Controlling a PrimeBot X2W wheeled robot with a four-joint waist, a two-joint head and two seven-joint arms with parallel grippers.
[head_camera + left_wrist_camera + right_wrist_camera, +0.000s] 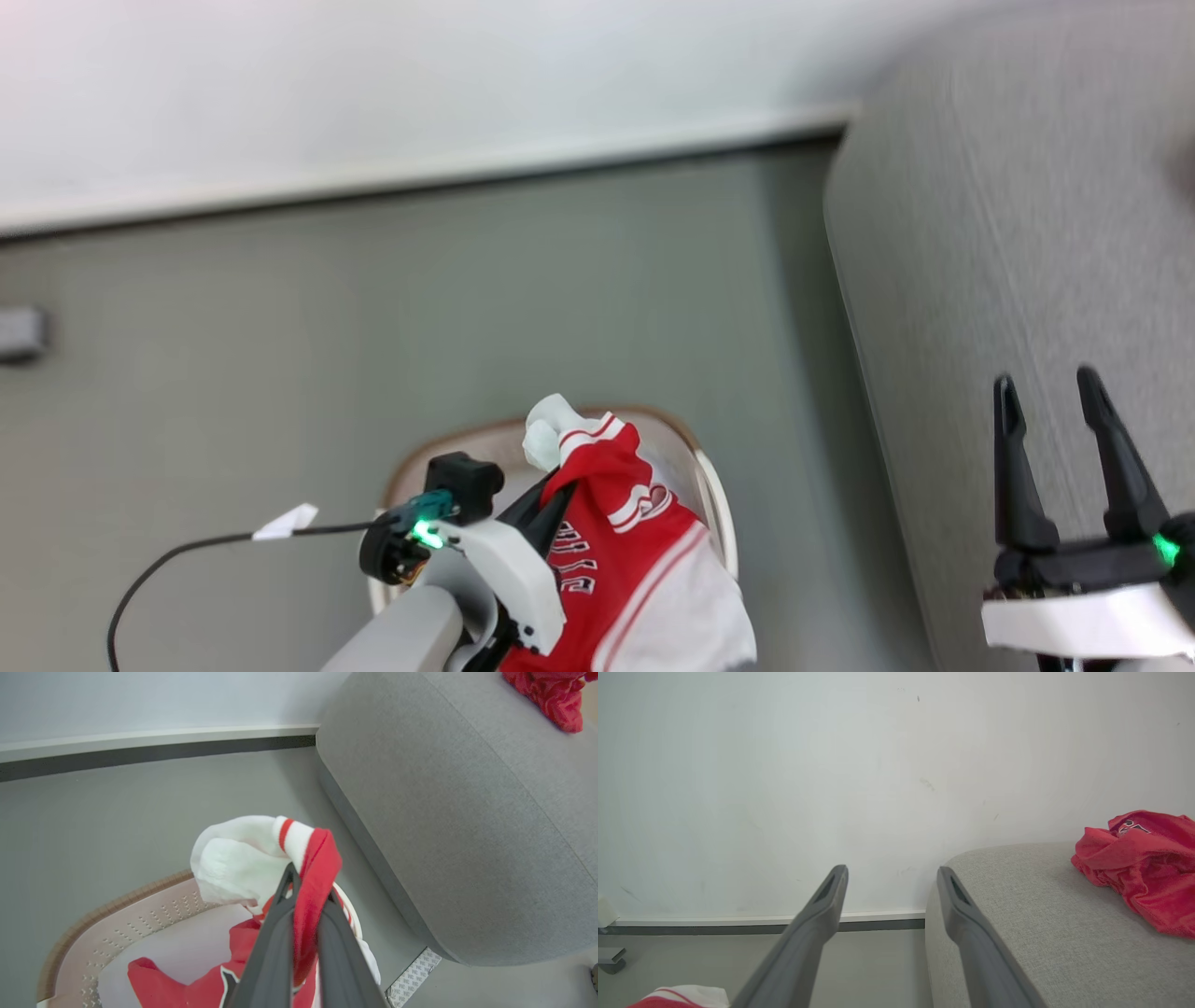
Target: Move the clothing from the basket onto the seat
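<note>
Because the garment (pixel 644 551) is soft, light cloth, red with white panels and striped trim, it will sag and trail rather than keep any shape. A pinch on a bunched fold looks like the surest hold. The left claw (pixel 308 891) is clamped on just such a fold beside a white cuff. The cloth hangs from it above the basket (pixel 140 919), its lower part draped across the rim on the side toward the seat (pixel 467 812). More red cloth (pixel 159 984) lies in the basket's bottom; whether it is the same piece cannot be told. A trailing hem could catch on the rim. Between basket and seat is bare floor (pixel 560 280), with a patterned strip (pixel 413 975) by the seat's corner. The right claw (pixel 1046 383) stands apart, holding nothing, over the seat, where another red piece (pixel 1139 868) already lies.
</note>
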